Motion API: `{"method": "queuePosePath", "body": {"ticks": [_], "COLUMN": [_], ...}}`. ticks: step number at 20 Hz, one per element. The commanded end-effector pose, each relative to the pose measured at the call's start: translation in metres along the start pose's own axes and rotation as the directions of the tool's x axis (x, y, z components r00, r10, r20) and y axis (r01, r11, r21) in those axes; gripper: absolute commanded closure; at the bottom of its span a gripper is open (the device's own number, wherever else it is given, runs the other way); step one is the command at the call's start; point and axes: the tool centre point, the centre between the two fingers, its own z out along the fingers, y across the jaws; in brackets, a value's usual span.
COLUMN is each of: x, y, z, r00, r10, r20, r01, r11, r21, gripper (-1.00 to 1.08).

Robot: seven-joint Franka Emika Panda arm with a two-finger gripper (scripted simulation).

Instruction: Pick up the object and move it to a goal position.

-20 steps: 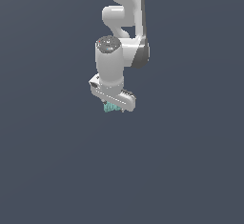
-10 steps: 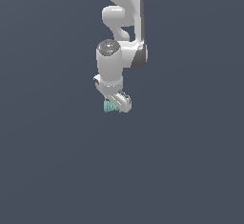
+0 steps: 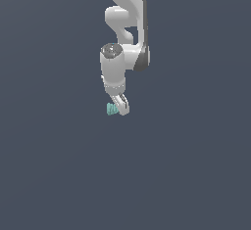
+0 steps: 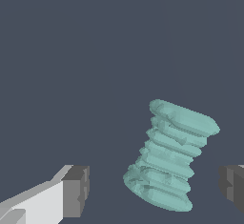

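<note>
Plainly, the object is a pale teal thing built of stacked, ribbed layers, like a short stack of lumpy discs leaning to one side. Its widest, flattest rib sits at the end farther from the fingers, and the ribs narrow a little toward its middle before swelling again at the near end. In the exterior view the object is only a small turquoise knob at the tip of the arm, just on the exterior view's left of the white fingertip.

The arm hangs down from the upper edge of the exterior view, its white links folding at a rounded joint with a dark grey cap, then dropping straight to the wrist. The gripper points downward at the bottom of it, above a plain dark grey ground.

In the wrist view the gripper has its two dark grey pads spread wide. The object stands between them, closer to one pad than the other, with a visible gap of grey ground on each side, so the jaws stand apart and touch nothing.
</note>
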Motion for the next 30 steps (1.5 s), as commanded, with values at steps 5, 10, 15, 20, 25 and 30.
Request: {"method": "queuePosePath", "body": {"ticks": [5,10,15,20,25,30], "x": [-0.006,-0.010,-0.012,-0.012,-0.012,-0.012], "y": [0.018,0.027,0.033,0.035,0.035,0.036], "z": [0.011,0.016,0.020,0.021,0.025,0.042], "r00": [0.984,0.964,0.947,0.941,0.942,0.942], "r10": [0.176,0.267,0.321,0.339,0.335,0.337], "r20": [0.000,0.000,-0.001,-0.002,-0.001,-0.002], "r01": [-0.176,-0.267,-0.321,-0.339,-0.335,-0.337], "r11": [0.984,0.964,0.947,0.941,0.942,0.942], "r21": [-0.003,-0.005,-0.006,-0.007,-0.007,-0.007], "gripper": [-0.92,-0.92,-0.92,-0.92,-0.92,-0.92]}}
